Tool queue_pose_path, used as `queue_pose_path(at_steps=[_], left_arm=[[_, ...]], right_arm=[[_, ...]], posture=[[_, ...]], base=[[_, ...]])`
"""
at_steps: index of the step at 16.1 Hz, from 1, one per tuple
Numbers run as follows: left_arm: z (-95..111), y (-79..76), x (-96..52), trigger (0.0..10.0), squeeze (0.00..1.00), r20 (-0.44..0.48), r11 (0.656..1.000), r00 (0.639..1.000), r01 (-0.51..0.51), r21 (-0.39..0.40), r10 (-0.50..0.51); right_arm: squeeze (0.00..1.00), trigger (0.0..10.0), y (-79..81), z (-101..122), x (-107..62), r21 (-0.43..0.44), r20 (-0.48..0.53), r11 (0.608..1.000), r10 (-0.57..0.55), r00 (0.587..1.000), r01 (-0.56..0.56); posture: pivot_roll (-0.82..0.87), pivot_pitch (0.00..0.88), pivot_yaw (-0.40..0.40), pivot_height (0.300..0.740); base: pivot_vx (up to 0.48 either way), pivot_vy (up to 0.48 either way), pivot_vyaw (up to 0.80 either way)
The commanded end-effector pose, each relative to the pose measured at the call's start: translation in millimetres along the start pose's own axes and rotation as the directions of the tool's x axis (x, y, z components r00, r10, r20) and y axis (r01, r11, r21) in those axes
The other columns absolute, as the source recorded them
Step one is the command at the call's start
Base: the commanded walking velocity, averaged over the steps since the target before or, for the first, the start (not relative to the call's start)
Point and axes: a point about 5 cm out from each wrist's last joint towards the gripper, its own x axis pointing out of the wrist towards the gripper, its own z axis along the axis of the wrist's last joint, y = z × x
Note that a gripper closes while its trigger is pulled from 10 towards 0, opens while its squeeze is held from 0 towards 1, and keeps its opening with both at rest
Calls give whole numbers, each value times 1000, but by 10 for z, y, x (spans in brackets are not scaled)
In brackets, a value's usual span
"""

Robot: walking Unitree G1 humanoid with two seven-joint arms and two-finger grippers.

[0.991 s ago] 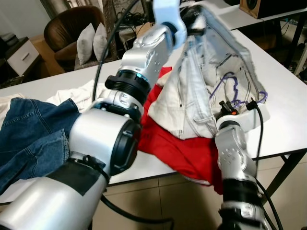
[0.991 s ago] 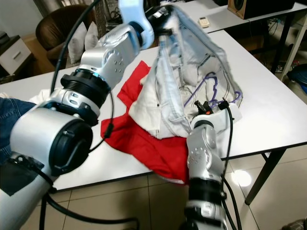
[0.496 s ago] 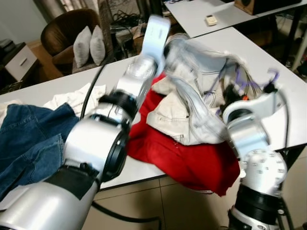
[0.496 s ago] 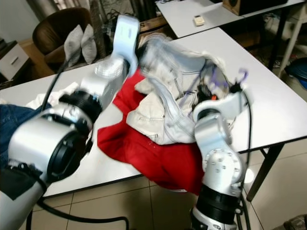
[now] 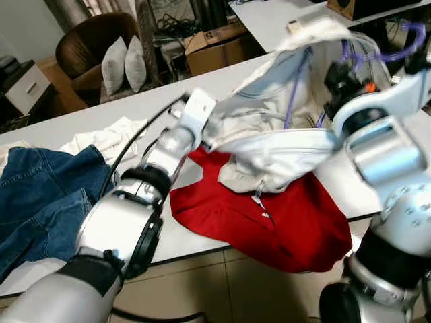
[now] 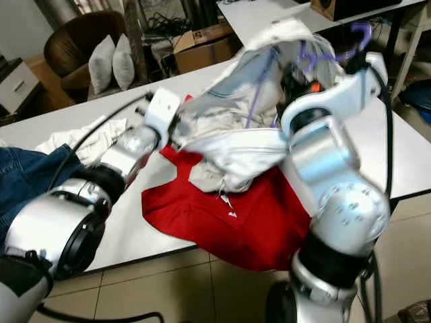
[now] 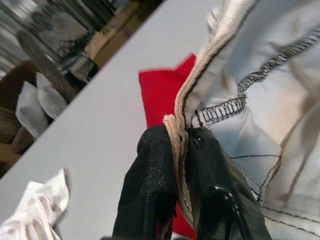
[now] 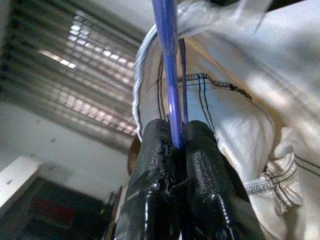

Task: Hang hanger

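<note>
The long white table [image 5: 81, 134] stretches across in front of me, with a crumpled blue denim garment [image 5: 40, 195] at my left end and a small white cloth [image 5: 108, 138] behind it. Nearer the middle, a flat red cloth garment [image 5: 269, 222] lies spread and droops over the table's near edge. Above the red one I hold up a pale off-white jacket with dark stitching [image 5: 283, 141], stretched between my two arms. My left gripper [image 7: 180, 150] has its black fingers pressed together on the jacket's seamed edge, low over the table beside the red cloth. My right gripper [image 8: 175, 137] is raised high on my right, fingers clamped on the thin purple plastic hanger [image 8: 167, 65], which sits inside the jacket with its hook [image 5: 404, 44] poking out above.
</note>
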Motion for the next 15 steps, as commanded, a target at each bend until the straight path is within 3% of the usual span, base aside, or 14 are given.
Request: queue_pose_path(at_steps=[1, 3, 5, 6, 7, 8, 9, 12, 15], left_arm=[[-362, 154, -78, 0, 0, -124, 1000, 992, -14, 23, 17], [-561, 144, -135, 0, 0, -161, 998, 985, 59, 19, -55], [-726, 121, -194, 0, 0, -170, 992, 977, 119, -51, -126], [-752, 96, -208, 2745, 0, -146, 983, 975, 151, -103, -165], [-743, 100, -208, 9647, 0, -134, 981, 977, 150, -119, -166], [-689, 121, -202, 10000, 0, -88, 969, 979, 163, -185, -182], [-604, 174, -197, 10000, 1000, -18, 948, 981, 181, -260, -192], [-471, 351, -218, 10000, 1000, 99, 902, 976, 216, -375, -193], [-540, 498, -278, 10000, 1000, 112, 882, 980, 199, -428, -166]], right_arm=[[0, 10000, 150, 151, -33, 15, 56, 997, 79, 995, -79], [0, 10000, 260, 269, -12, 6, 51, 990, 143, 988, -144], [0, 10000, 354, 377, 17, 1, 38, 974, 228, 973, -228], [0, 10000, 338, 385, 51, 27, 21, 971, 236, 972, -236], [0, 10000, 328, 382, 69, 33, 14, 971, 235, 972, -235], [0, 10000, 306, 381, 104, 32, 4, 972, 232, 973, -232], [0, 10000, 282, 378, 142, 39, -5, 973, 229, 974, -228], [0, 10000, 259, 420, 281, 49, -3, 973, 227, 974, -227], [0, 10000, 294, 494, 415, 27, -5, 969, 245, 970, -244]], posture=[[-203, 0, 256, 740], [-198, 0, 238, 740], [-187, 0, 210, 740], [-182, 0, 197, 740], [-180, 0, 192, 740], [-177, 0, 184, 740], [-175, 0, 181, 740], [-177, 0, 179, 740], [-172, 0, 162, 740]], base=[[0, 0, 0], [0, 0, 0], [0, 0, 0], [0, 0, 0], [0, 0, 0], [0, 0, 0], [0, 0, 0], [0, 0, 800], [0, 0, 800]])
